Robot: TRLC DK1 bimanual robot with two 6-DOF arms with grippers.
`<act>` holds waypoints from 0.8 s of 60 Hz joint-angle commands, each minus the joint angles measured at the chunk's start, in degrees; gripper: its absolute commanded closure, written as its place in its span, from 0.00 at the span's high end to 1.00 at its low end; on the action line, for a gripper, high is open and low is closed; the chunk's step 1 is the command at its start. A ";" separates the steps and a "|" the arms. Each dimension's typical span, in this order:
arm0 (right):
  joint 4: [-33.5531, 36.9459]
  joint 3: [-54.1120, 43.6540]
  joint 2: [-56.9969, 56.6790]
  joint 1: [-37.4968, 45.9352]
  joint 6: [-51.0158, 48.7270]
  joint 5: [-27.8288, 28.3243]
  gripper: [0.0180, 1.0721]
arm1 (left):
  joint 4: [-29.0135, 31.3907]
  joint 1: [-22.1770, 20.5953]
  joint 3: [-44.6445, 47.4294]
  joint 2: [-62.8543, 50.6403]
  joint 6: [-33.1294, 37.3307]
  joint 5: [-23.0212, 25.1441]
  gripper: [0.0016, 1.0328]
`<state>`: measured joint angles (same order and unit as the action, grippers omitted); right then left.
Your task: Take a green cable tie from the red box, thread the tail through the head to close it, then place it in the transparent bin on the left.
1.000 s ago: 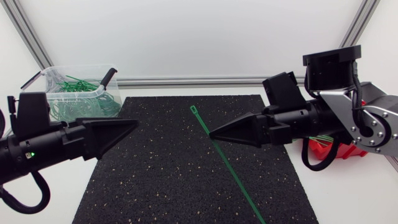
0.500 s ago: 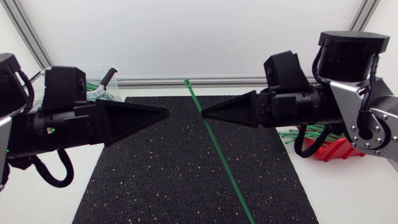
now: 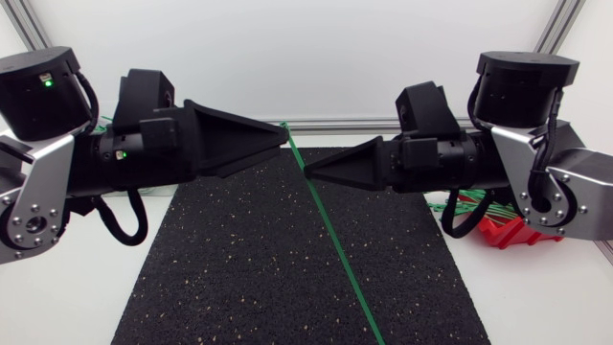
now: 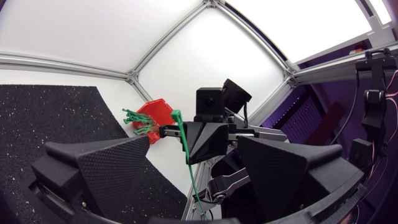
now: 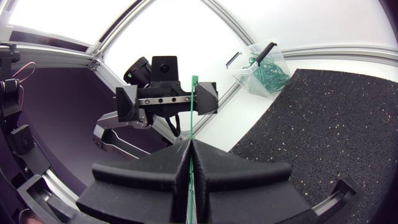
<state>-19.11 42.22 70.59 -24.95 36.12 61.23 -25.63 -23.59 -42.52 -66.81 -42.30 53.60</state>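
My right gripper [image 3: 306, 174] is shut on a long green cable tie [image 3: 335, 249], gripping it near its upper end; the tail slants down over the mat toward the front edge. The tie's head [image 5: 194, 79] stands up above the shut fingertips in the right wrist view. Facing it tip to tip, my left gripper [image 3: 282, 144] is open, its fingers [image 4: 106, 168] spread wide with the tie's head [image 4: 176, 114] just ahead of the gap. The red box [image 3: 508, 235] with more green ties lies behind my right arm. The transparent bin [image 5: 261, 68] shows clearly only in the right wrist view.
A black speckled mat [image 3: 239, 268] covers the middle of the white table under both grippers. An aluminium frame rail [image 3: 335, 123] runs along the table's far edge.
My left arm has risen and swung right, bringing its open gripper up to the tie's head. My right gripper has shifted slightly left and the tie's head has moved up with it.
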 commanded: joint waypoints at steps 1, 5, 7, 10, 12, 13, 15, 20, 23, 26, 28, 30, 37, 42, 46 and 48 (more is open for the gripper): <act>-1.45 0.67 0.96 0.60 1.85 -0.59 0.05 | -1.71 -0.49 -2.65 -2.89 -2.26 0.54 0.95; -1.63 0.76 1.13 0.96 1.94 -0.85 0.05 | -1.79 -0.75 -3.44 -4.03 -2.52 0.62 0.94; -1.89 0.85 1.31 1.13 1.94 -0.94 0.05 | -2.06 -0.93 -3.53 -4.21 -2.70 0.54 0.92; -2.51 0.76 1.66 1.57 2.47 -1.03 0.05 | -2.23 -1.19 -3.53 -4.21 -2.96 0.62 0.89; -3.30 0.67 1.92 1.75 2.99 -1.03 0.05 | -2.32 -1.45 -3.44 -4.12 -3.05 0.62 0.86; -3.56 0.59 2.01 1.75 2.99 -1.03 0.05 | -2.41 -1.63 -3.36 -4.03 -3.14 0.62 0.85; -3.74 0.59 2.27 1.92 3.08 -1.03 0.05 | -2.50 -1.98 -3.18 -3.77 -3.14 0.62 0.83; -3.91 0.59 2.80 1.92 2.99 -1.03 0.05 | -2.76 -2.77 -3.09 -3.59 -3.40 0.54 0.76; -4.18 0.50 2.80 1.92 2.99 -1.03 0.05 | -2.94 -2.95 -3.18 -3.59 -3.49 0.54 0.68; -4.27 0.41 2.80 1.92 2.99 -1.12 0.05 | -3.38 -2.95 -3.27 -3.68 -3.49 0.54 0.59; -4.27 0.41 2.71 1.92 2.99 -1.12 0.05 | -3.55 -2.95 -3.36 -3.95 -3.49 0.54 0.56; -4.35 0.32 2.71 1.92 2.99 -1.12 0.05 | -3.64 -2.95 -3.36 -4.21 -3.49 0.45 0.54; -4.35 0.06 2.71 2.10 2.99 -1.20 0.05 | -3.64 -3.04 -3.18 -4.39 -3.57 -0.52 0.41; -4.35 -0.12 2.54 2.10 3.08 -1.20 0.05 | -3.64 -3.04 -3.18 -4.39 -3.75 -1.05 0.30; -4.35 -0.20 2.36 2.10 3.08 -1.12 0.05 | -3.73 -3.04 -3.18 -4.47 -3.66 -1.49 0.29; -4.35 -0.29 2.36 2.01 3.08 -1.20 0.05 | -3.73 -3.04 -3.18 -4.47 -3.75 -1.75 0.29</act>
<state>-22.55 42.26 72.51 -23.14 37.54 60.16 -28.21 -26.33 -44.31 -70.57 -44.01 52.12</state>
